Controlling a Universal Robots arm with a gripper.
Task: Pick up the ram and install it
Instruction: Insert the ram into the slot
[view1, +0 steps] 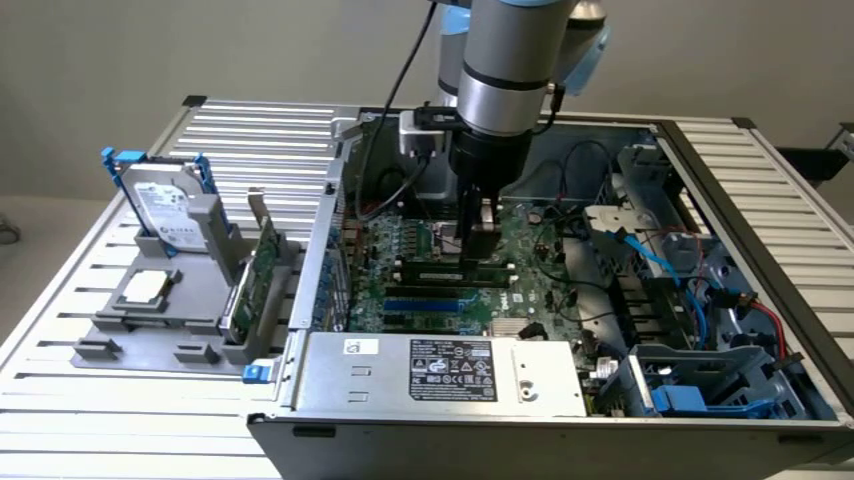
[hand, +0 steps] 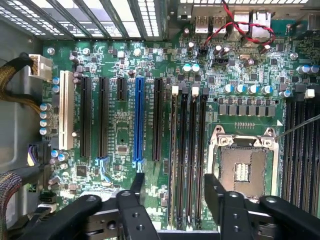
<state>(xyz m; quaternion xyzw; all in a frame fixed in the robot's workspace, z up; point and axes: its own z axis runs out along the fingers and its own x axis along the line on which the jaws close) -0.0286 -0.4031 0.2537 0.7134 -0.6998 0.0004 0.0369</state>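
gripper (hand: 172, 192) spread wide, nothing between fingers, hanging over memory slots (hand: 187, 155) beside processor socket (hand: 243, 165). ram (view1: 458, 269) apparently already seated in slot below gripper; install looks mostly done.

Arm (view1: 507, 60) hung vertical, wrist pointed straight down. End effector (hand: 172, 187) low, fingers (hand: 137, 182) spread apart, nothing held between.
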